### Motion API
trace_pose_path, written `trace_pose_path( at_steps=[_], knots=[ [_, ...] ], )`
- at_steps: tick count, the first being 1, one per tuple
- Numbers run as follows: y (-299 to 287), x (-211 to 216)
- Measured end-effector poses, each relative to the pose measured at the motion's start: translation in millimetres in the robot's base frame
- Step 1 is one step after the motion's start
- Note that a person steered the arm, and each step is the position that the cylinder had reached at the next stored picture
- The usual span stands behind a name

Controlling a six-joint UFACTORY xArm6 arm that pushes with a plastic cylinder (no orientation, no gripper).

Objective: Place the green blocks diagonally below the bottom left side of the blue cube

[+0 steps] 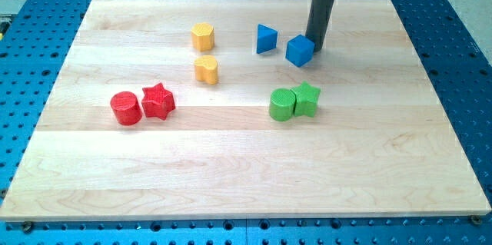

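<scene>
The green cylinder (pixel 282 105) and green star (pixel 307 98) are sitting touching, just below the blue cube (pixel 300 50). My tip (pixel 316 47) is resting against the cube's right side; I have no pincer. Sliding leftward risks shoving the cube away.

Red cylinder (pixel 126 108) touching red star (pixel 158 100); two yellow blocks (pixel 203 37) (pixel 206 69); blue prism (pixel 266 38).

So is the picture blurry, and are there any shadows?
Camera view: sharp all over, with even, soft light. The green cylinder block and red star block cast only faint shadows on the wooden board. My tip sits beside the blue cube, no glare.
</scene>
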State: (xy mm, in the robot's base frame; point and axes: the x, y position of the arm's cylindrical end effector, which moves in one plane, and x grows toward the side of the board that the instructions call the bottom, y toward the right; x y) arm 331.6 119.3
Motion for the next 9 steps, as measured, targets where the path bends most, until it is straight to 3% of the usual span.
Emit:
trace_pose_path(
  at_steps=[1,2,3,4,6,8,9],
  knots=[
    [19,2],
    [83,27],
    [87,88],
    [44,129],
    [-52,139],
    [-92,157],
    [-97,200]
  ],
)
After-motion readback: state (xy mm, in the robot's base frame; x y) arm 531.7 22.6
